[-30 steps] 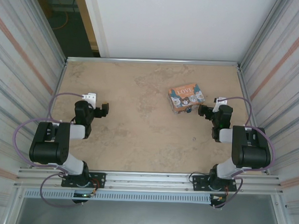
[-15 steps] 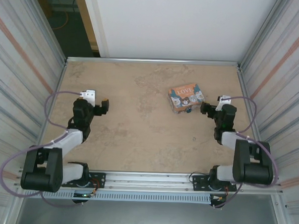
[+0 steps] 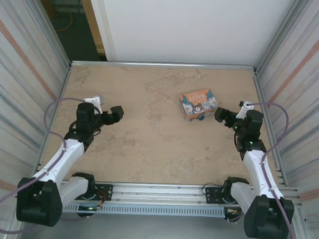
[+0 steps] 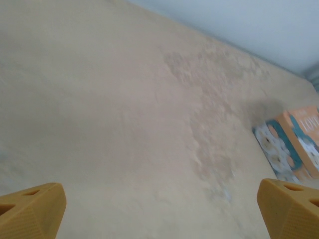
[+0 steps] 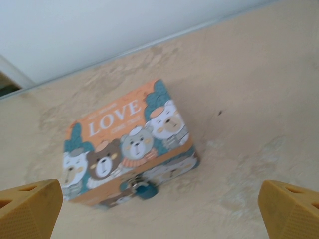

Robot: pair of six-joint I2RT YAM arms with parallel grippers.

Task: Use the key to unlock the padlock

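Padlock (image 5: pixel 143 189) hangs on orange box (image 5: pixel 124 144), key (image 3: pixel 206 148) at its six o'clock. Left gripper (image 3: pixel 115 114) and right gripper (image 3: pixel 220 115) gape empty; fetching the key seems next.

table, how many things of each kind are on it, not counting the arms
orange rectangular "LOVE" box with cartoon bears: 1
small blue padlock with a silvery shackle, hanging at the box's front: 1
tiny dark metal key, lying apart from the box: 1
total: 3
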